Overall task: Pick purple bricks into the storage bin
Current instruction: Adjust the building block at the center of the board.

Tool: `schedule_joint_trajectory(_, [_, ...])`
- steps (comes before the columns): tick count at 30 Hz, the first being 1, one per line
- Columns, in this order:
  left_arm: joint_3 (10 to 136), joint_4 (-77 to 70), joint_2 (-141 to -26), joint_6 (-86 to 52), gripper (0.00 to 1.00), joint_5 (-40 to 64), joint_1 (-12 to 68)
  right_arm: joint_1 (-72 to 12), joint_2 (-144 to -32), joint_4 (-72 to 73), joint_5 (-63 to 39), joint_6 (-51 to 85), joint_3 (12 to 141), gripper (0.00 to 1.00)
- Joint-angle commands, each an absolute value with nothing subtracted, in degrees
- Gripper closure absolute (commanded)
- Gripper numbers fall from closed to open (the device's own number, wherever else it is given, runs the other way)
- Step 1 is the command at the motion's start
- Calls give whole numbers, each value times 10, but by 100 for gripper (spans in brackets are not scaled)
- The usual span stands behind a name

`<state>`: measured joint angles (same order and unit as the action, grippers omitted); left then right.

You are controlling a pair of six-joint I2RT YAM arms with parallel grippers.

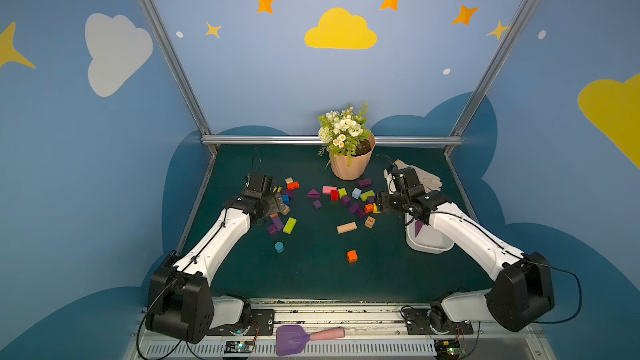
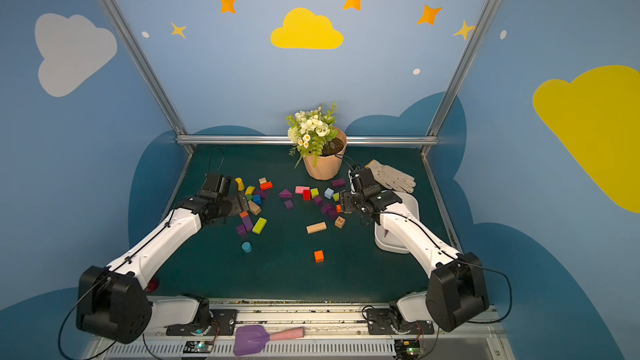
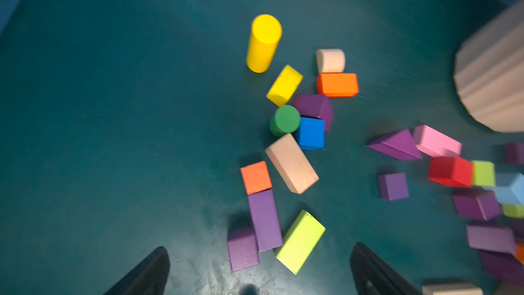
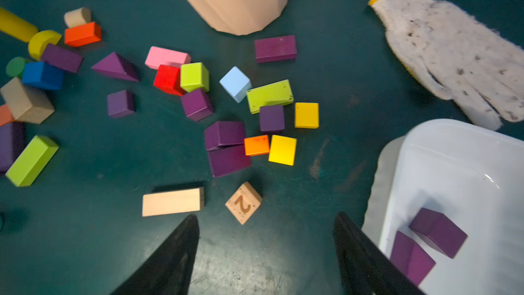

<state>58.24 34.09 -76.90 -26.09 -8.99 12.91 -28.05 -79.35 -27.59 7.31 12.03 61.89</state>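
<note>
Purple bricks [image 4: 224,134] lie mostly loose on the tabletop [image 4: 340,80], in a cluster ahead of each arm. Two already rest in the bin [image 4: 467,166], which stands on the robot's right side. Hazard 1, mixed pick: the pair of bricks nearest the right gripper [image 4: 266,216] touches an orange block [image 4: 256,145]. The oblong brick [image 3: 265,219] ahead of the left gripper [image 3: 260,246] touches an orange cube [image 3: 256,177] and lies just beside a lime block [image 3: 300,241]. Jaws closing across such a joint would likely trap or shove the neighbour. Hazard 2, slip: the wedge [image 4: 114,68] offers sloped faces, so a grip across them would probably squeeze it out. Hazard 3, collision: the bin wall sits just beside one right jaw, and the right arm [image 1: 467,233] crosses above the bin in both top views. A low swing could strike the rim and shift the bin. Pose: the right arm and the left arm [image 1: 221,237] reach forward and inward from the near edge, wrists pitched down, each gripper above the tabletop. Both grippers are spread wide with nothing between the jaws.
</note>
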Motion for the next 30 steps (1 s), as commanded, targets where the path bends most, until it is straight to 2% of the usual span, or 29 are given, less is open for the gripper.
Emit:
schedule_joint_trajectory(1, [626, 428, -796, -302, 0, -134, 128, -293, -792, -271, 49, 105, 636, 24])
schedule_joint_trajectory(6, [665, 509, -838, -337, 0, -110, 128, -313, -803, -279, 50, 96, 646, 24])
schedule_joint_trajectory(18, [621, 531, -832, -364, 0, -54, 128, -313, -815, -340, 108, 154, 648, 24])
schedule_joint_trajectory(30, [690, 504, -864, -292, 0, -29, 142, -315, -858, -389, 83, 150, 673, 28])
